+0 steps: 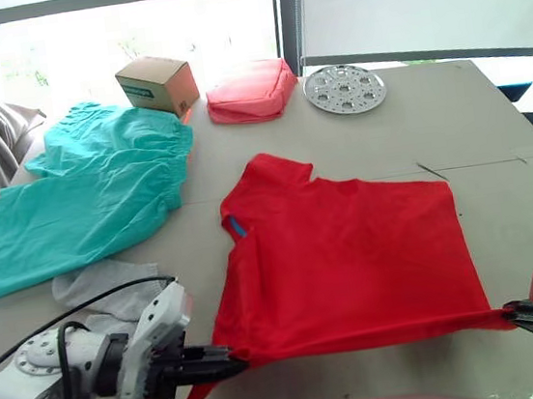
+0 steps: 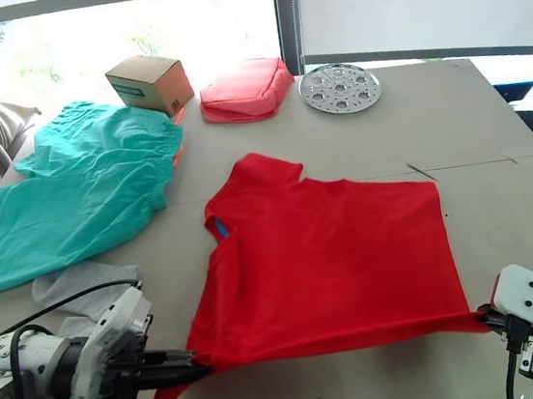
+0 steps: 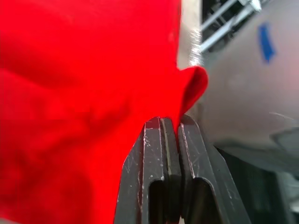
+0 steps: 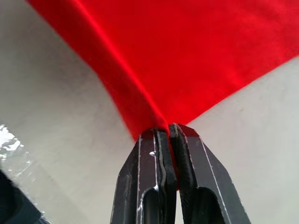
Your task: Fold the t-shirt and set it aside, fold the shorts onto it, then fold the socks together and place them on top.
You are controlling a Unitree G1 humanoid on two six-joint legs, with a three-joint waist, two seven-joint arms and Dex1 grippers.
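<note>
A pale grey table [image 1: 491, 123] stands before a bright window with a white blind, and the t-shirt [image 1: 351, 257] spread flat near its front edge serves as the landmark for all else. Just to the left of the t-shirt lie the shorts [image 1: 91, 197], rumpled and reaching toward the table's left edge. The socks [image 1: 111, 282] lie just in front of the shorts, left of the t-shirt's collar, close to it but apart. The left gripper [image 1: 236, 363] sits at the t-shirt's front left corner, its two black fingers [image 3: 159, 158] clenched tight on a fold of the red hem. Beyond the shorts, behind and left of the t-shirt, stands a small cardboard box [image 1: 157, 84]. Directly behind the t-shirt, well apart from it, lies a coral-pink pouch [image 1: 251, 91], and just to its right a round perforated metal disc [image 1: 344, 89]. At the t-shirt's front right corner the right gripper [image 1: 510, 314] pinches the cloth, its fingers [image 4: 156, 163] closed on the drawn-out corner, with the hem pulled taut between the two grippers.
</note>
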